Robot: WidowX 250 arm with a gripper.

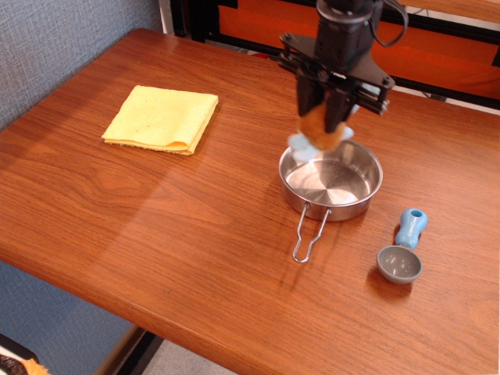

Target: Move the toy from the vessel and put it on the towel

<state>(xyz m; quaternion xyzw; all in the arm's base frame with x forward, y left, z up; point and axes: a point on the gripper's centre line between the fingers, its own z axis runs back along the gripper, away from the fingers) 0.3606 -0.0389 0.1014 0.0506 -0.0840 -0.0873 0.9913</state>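
Note:
My black gripper (324, 125) is shut on the toy (316, 134), a small plush with an orange-brown belly and light blue limbs. It holds the toy in the air just above the far left rim of the vessel (367, 195), a shallow shiny steel pan with a wire loop handle pointing toward the front. The pan shows nothing inside. The towel (162, 118), a folded yellow cloth, lies flat on the table at the far left, well apart from the gripper.
A small grey scoop with a blue handle (403, 248) lies right of the pan near the front. The wooden table (156, 211) ends at a front edge below. A grey wall stands at the left and a black and orange frame behind.

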